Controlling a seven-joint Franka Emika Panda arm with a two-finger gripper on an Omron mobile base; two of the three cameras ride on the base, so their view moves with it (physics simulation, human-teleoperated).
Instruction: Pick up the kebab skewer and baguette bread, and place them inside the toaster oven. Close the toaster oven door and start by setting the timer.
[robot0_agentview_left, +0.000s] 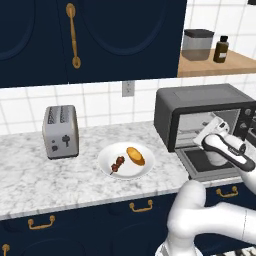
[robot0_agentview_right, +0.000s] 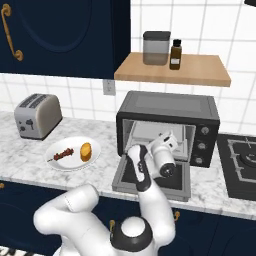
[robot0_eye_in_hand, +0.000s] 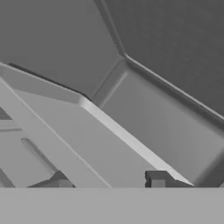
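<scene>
**Hand inside the open toaster oven**

The toaster oven (robot0_agentview_right: 167, 107) stands with its door (robot0_agentview_right: 125, 181) dropped flat. The gripper (robot0_eye_in_hand: 109, 181) reaches into the oven's mouth; its grip cannot be told. Left of the oven, kebab skewer (robot0_agentview_left: 118, 164) and baguette bread (robot0_agentview_left: 135, 156) lie on the white plate (robot0_agentview_left: 107, 159).

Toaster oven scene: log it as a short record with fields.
toaster oven: on the marble counter, under a wooden shelf
toaster oven door: dropped open, lying flat
gripper: reaching into the oven mouth; jaws' state unclear
kebab skewer: on the white plate
baguette bread: same plate, beside the skewer
silver toaster: left of the plate
</scene>
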